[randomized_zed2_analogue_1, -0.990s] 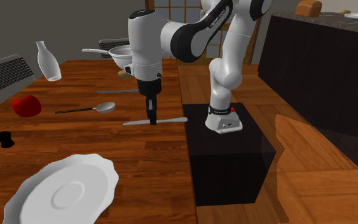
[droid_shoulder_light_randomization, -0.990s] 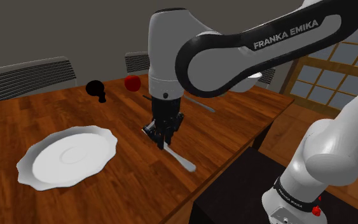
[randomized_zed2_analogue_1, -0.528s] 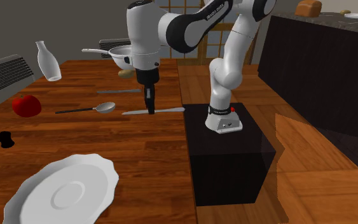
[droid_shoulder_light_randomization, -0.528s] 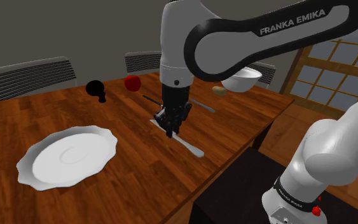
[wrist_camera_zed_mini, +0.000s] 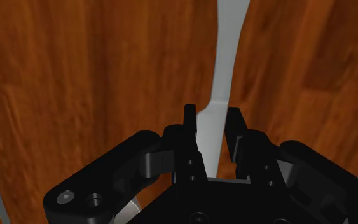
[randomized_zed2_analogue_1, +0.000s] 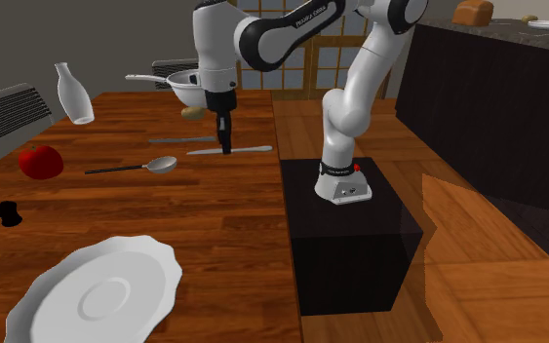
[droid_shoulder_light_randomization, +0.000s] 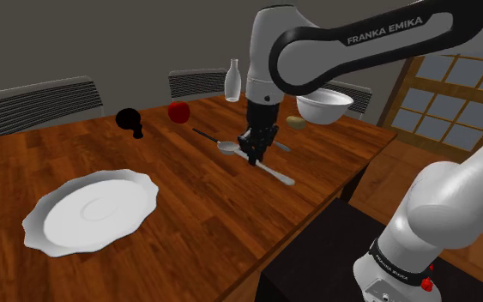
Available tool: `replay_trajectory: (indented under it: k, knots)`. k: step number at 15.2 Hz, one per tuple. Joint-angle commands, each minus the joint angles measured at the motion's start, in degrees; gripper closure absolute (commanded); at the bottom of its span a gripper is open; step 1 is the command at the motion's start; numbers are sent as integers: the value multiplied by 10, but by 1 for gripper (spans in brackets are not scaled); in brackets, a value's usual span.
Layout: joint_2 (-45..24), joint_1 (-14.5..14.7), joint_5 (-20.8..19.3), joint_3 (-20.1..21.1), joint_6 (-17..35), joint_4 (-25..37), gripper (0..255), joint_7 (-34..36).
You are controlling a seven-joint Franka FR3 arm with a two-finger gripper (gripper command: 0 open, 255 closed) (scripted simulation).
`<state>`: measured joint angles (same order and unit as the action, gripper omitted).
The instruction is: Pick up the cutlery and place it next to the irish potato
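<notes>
The black end effector is closed down to a narrow gap on a pale grey table knife. In the wrist view its two fingers clasp the knife at the middle, and the handle runs out ahead over brown wood. The knife lies about level over the wooden table, close to the edge facing the stand. A spoon lies just beside it, further in from that edge. The potato sits near the knife but apart from it, toward the far corner, beside a white bowl. A scalloped white plate rests well apart toward the near end.
</notes>
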<state>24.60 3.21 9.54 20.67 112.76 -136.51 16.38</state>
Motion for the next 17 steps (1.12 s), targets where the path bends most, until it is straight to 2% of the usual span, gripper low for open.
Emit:
replay_trajectory:
  k: [1,9,17]
  knots:
    - [14,-9,-6,-23,-4,-12,255,-31]
    - [21,-59,-46,-110,-4,-27,255,-144]
    - [-16,-110,-87,-191,2,1,255,-252]
